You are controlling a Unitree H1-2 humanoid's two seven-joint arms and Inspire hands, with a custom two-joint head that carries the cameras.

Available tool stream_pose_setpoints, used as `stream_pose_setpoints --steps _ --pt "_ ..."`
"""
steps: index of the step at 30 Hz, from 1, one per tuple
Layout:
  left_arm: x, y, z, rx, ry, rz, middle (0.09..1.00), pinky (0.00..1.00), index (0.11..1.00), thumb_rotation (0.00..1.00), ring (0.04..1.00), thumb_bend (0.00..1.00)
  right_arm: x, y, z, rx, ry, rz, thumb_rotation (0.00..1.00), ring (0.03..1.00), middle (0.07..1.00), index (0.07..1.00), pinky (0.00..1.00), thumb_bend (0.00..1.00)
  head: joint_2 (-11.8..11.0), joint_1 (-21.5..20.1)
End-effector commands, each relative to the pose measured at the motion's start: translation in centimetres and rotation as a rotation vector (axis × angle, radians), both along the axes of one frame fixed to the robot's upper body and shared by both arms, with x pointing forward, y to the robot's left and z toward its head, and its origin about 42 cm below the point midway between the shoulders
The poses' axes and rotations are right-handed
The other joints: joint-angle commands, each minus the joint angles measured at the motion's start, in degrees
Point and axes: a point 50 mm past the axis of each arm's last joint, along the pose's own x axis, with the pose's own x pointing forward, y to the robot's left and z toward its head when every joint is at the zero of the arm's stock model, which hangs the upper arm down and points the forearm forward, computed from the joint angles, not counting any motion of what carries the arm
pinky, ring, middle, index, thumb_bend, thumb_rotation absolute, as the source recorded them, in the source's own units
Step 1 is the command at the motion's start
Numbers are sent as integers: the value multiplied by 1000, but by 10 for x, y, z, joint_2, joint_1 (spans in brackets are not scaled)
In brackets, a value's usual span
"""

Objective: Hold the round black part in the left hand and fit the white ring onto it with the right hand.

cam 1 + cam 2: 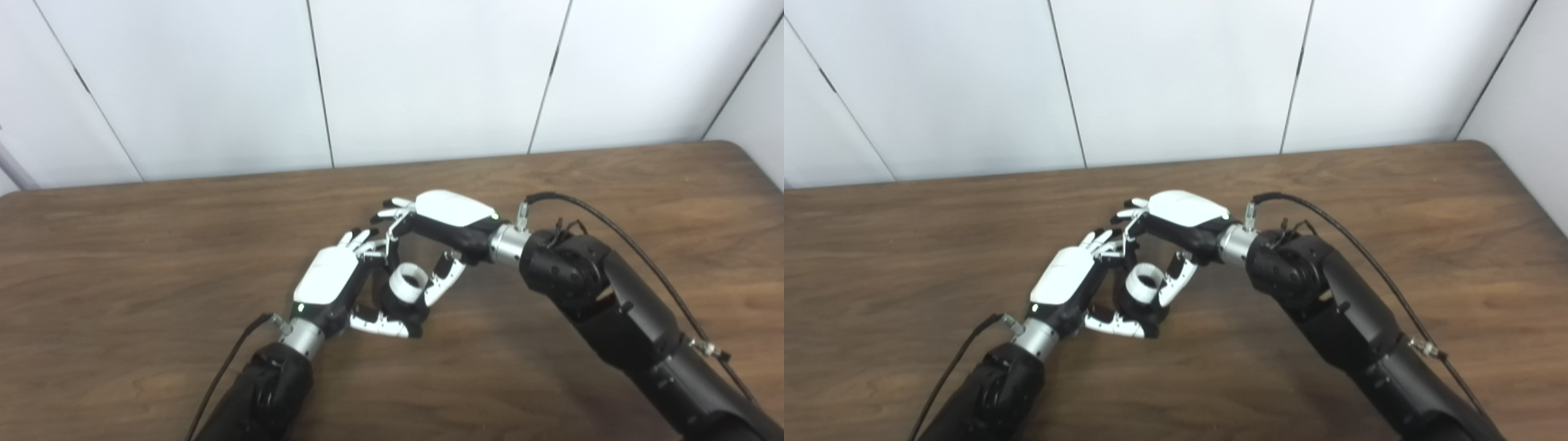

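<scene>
Where my hands meet at frame centre: left hand clasps round black part; white ring sits atop it, pinched by right hand.

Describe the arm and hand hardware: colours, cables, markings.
Both arms are matte black with silver metal wrist collars. The left hand and right hand have glossy white back shells over black palms, with white-and-black fingers. A black cable loops outside each forearm. A small green light shows on each hand's shell.
</scene>
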Motion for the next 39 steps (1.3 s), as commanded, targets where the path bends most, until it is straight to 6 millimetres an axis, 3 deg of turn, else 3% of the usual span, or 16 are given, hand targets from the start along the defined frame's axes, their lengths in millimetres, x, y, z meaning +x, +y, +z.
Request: stream_pose_setpoints --steps 1,39 --pt "-15 -8 -15 31 63 -42 843 1000 479 45 954 521 0 6 12 14 -43 46 130 987 908 476 911 521 0 4" --pt "-20 -24 -8 35 71 -40 851 1000 480 48 968 521 -2 7 3 1 18 59 144 1000 952 487 936 524 -2 18"
